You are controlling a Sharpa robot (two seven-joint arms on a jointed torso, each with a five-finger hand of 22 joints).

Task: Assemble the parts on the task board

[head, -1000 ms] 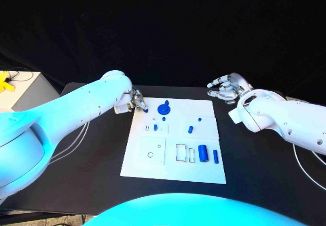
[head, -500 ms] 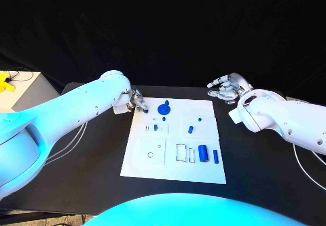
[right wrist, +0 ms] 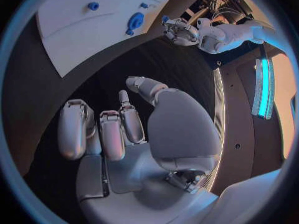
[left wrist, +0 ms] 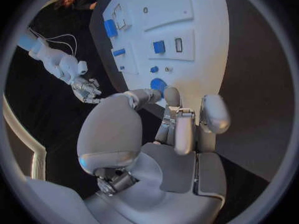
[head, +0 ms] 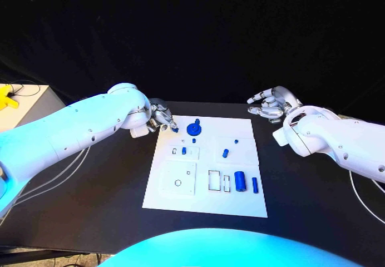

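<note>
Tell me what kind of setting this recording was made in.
Probably a robotics lab or demo bench: a black table against a black backdrop, a white task board holding small blue parts, and cables trailing off the table.

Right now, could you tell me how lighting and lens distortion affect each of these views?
Head view: bluish light tints the white arms; the board stays evenly lit and its blue parts read clearly against the white board. Left wrist view: fisheye bends the board's straight edges; the left hand looms large. Right wrist view: same bending, and a bright cyan strip glares near the rim.
</note>
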